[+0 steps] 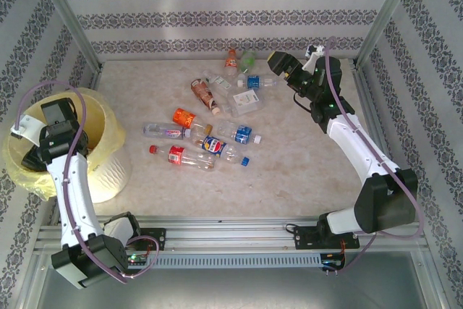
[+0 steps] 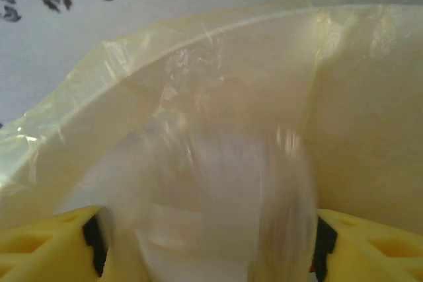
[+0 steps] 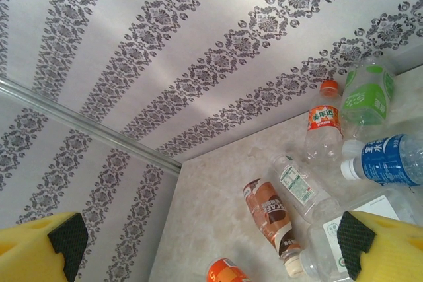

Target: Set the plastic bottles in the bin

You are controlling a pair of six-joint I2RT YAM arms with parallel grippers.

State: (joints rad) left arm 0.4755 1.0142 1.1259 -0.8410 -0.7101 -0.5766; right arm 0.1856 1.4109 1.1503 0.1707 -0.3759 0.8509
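Table (image 1: 304,171), pale marbled top; at its left edge stands the bin (image 1: 108,117), lined with a yellow bag and partly hidden behind the left arm (image 1: 69,179). The left claw (image 2: 208,249) is at the bin's mouth, its yellow fingers (image 2: 46,242) either side of a blurred clear shape (image 2: 211,183), too smeared to tell whether it is clamped or loose; the right claw (image 3: 208,249) is above the table's far side, jaws wide apart, nothing between them. Plastic bottles (image 1: 212,144) lie scattered mid-table, well apart from the bin, some cut off at the right wrist view's edge.
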